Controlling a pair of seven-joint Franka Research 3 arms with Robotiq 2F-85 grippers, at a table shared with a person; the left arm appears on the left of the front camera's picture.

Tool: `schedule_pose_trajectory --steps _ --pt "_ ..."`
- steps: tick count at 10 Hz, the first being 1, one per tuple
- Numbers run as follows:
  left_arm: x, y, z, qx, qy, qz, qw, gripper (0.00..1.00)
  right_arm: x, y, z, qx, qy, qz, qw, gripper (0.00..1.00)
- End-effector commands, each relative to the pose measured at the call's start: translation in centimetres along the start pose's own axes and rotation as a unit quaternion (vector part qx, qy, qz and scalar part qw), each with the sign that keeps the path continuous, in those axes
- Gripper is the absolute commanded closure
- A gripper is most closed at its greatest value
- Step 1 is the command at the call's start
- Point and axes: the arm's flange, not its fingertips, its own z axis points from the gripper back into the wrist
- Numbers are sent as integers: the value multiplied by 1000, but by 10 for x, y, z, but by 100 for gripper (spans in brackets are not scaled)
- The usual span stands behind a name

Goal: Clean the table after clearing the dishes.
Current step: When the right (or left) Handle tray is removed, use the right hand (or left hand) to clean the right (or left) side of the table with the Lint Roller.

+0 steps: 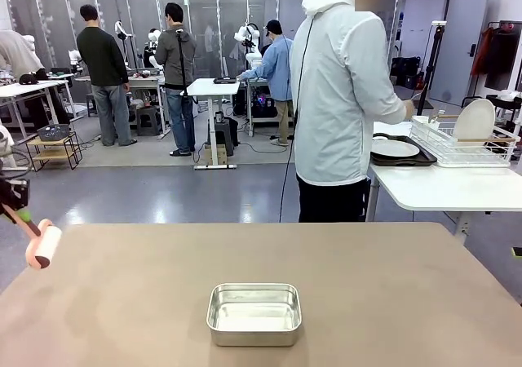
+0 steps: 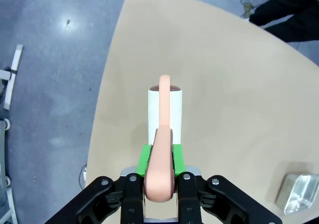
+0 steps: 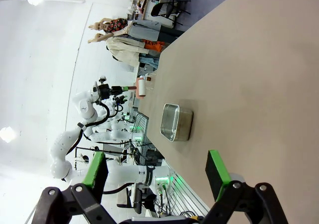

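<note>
The taupe-brown table point(image 1: 367, 285) stretches in front of me. My left gripper point(image 1: 16, 210) hangs over its left edge, shut on the pink handle point(image 2: 160, 169) of a lint roller point(image 1: 42, 245) whose white roll point(image 2: 174, 115) sits just above the tabletop point(image 2: 234, 84). In the right wrist view my right gripper point(image 3: 157, 169) stands open above the table point(image 3: 259, 74), with nothing between its green pads. The dishes are on the white side table: one white plate point(image 1: 395, 148) lies on a dark tray point(image 1: 424, 160), and another plate point(image 1: 475, 121) stands upright in the wire rack.
A small steel pan point(image 1: 254, 313) sits on the table near the front middle. A person point(image 1: 338, 98) in a white jacket stands with their back to me at the white side table point(image 1: 440, 187), far right. Other people work farther back.
</note>
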Motion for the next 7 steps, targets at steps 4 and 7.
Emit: schedule_pose_trajectory --steps 4,7 --pt "0 0 0 0 0 0 1000 79 -3 1 1 1 5 9 1000 0" --pt "0 0 0 0 0 0 1000 79 -3 1 1 1 5 9 1000 0"
